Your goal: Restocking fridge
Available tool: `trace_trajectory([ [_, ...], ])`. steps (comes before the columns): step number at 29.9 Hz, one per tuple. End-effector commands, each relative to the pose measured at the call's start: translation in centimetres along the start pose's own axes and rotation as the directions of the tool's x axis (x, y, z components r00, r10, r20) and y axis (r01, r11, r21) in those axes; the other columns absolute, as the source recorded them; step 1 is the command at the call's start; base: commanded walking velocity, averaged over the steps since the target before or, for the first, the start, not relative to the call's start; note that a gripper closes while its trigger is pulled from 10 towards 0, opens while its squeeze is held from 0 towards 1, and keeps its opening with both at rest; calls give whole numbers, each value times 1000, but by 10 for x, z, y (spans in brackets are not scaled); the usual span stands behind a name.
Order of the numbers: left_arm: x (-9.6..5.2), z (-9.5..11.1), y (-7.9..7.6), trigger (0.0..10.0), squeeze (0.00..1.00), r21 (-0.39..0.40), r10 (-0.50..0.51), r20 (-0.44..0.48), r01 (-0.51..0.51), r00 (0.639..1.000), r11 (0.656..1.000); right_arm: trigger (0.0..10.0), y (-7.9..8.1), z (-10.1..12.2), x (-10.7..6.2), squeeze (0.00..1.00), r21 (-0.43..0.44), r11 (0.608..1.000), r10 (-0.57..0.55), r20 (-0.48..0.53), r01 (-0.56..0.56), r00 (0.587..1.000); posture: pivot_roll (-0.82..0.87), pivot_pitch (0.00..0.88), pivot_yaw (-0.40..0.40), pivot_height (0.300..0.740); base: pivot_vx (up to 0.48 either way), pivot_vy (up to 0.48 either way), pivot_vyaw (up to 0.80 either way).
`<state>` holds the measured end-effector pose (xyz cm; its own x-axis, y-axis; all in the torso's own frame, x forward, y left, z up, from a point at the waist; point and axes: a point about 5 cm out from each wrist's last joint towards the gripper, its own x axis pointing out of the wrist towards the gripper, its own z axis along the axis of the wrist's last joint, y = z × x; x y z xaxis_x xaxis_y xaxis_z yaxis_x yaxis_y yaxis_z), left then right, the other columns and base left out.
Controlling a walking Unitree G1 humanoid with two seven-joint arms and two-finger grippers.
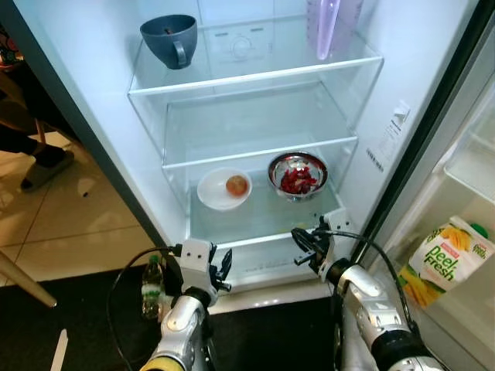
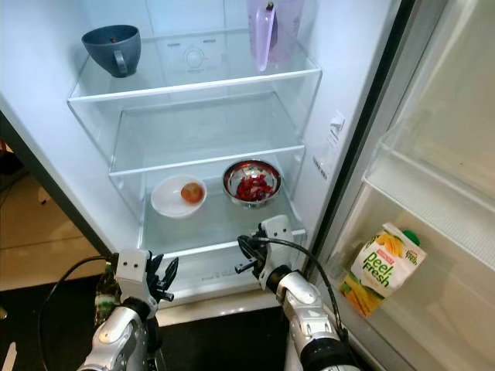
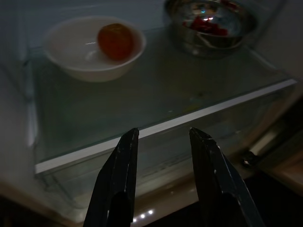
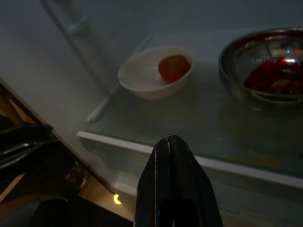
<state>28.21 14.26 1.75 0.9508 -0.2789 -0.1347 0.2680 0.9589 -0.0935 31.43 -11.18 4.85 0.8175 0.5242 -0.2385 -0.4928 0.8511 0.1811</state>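
- Head views: the fridge (image 1: 100, 93) stands open before me. A grey cup (image 1: 169, 39) and a lilac pitcher (image 1: 329, 23) sit on the top glass shelf (image 1: 255, 77). On the lowest shelf (image 1: 263, 224) a white bowl (image 1: 220, 197) holding an orange fruit (image 1: 237, 185) stands just beside a steel bowl (image 1: 298, 175) of red pieces. A juice carton (image 1: 445, 259) leans in the door bin (image 2: 433, 232) on my right. A small bottle (image 1: 152, 287) stands on the floor by my left arm.
- My left gripper (image 1: 224, 270) and right gripper (image 1: 303, 241) both hover low, in front of the bottom shelf's edge, holding nothing.
- Left wrist view: my fingers (image 3: 118, 179) are spread apart, empty. The white bowl and fruit (image 3: 115, 40) lie beyond them, well apart, past the shelf's white front strip.
- Right wrist view: my fingers (image 4: 177, 184) are pressed together on nothing. White bowl (image 4: 147, 78) and steel bowl (image 4: 265, 71) sit ahead on the glass, apart from the tips.
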Motion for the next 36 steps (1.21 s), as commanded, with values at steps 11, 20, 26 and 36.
trace_trajectory([
  [11,-12,-27,-4,10000,0,-49,-71,-151,64,986,997,10000,-4,-25,-5,0,8,1000,-18,-80,19,997,-27,86,72,574,0,0,0],
  [20,-36,-56,6,10000,0,-42,-36,-308,24,951,999,10000,-16,-71,-31,0,16,992,-119,-263,127,958,-17,72,62,593,0,0,0],
  [26,-54,-72,16,10000,0,-40,5,-404,-23,915,999,10000,-20,-88,-44,0,37,989,-126,-323,145,938,-17,60,60,598,0,0,0],
  [36,-77,-90,25,10000,0,-30,49,-513,-75,857,997,10000,-21,-103,-55,0,-5,984,-163,-403,176,901,-21,53,56,622,0,0,0],
])
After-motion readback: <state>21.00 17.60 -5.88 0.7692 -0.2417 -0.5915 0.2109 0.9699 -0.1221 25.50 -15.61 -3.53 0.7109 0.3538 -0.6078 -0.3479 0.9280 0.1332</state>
